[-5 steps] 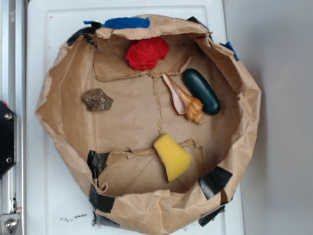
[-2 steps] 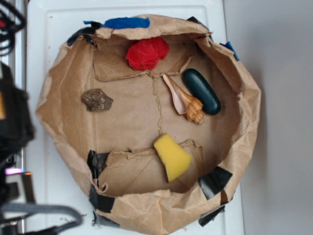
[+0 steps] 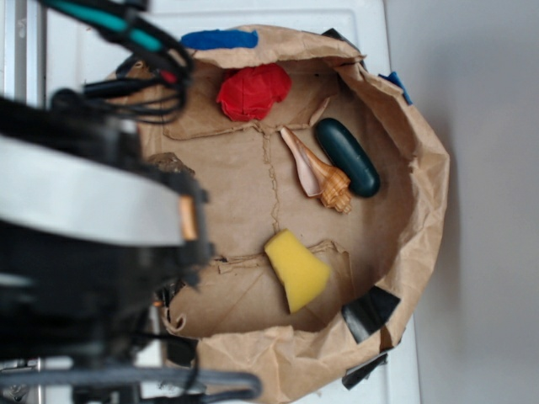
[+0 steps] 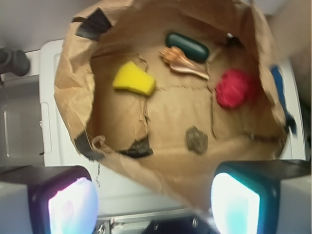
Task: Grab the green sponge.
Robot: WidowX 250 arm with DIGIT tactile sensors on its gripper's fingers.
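The green sponge is a bright yellow foam wedge lying on the floor of the brown paper bag, near its front. In the wrist view the green sponge sits at the upper left of the bag. My gripper hangs high over the bag's near rim, well short of the sponge. Its jaws stand wide apart with nothing between them; the glowing pads show at the bottom corners. In the exterior view the blurred arm fills the left side; the gripper itself is not distinguishable there.
Inside the bag lie a red crumpled ball, a dark green capsule, a seashell and a brown rock. Black tape patches mark the bag's rim. The bag rests on a white tray.
The arm has swept in from the left and now covers the left part of the exterior view, hiding most of the rock. The objects in the bag have not moved.
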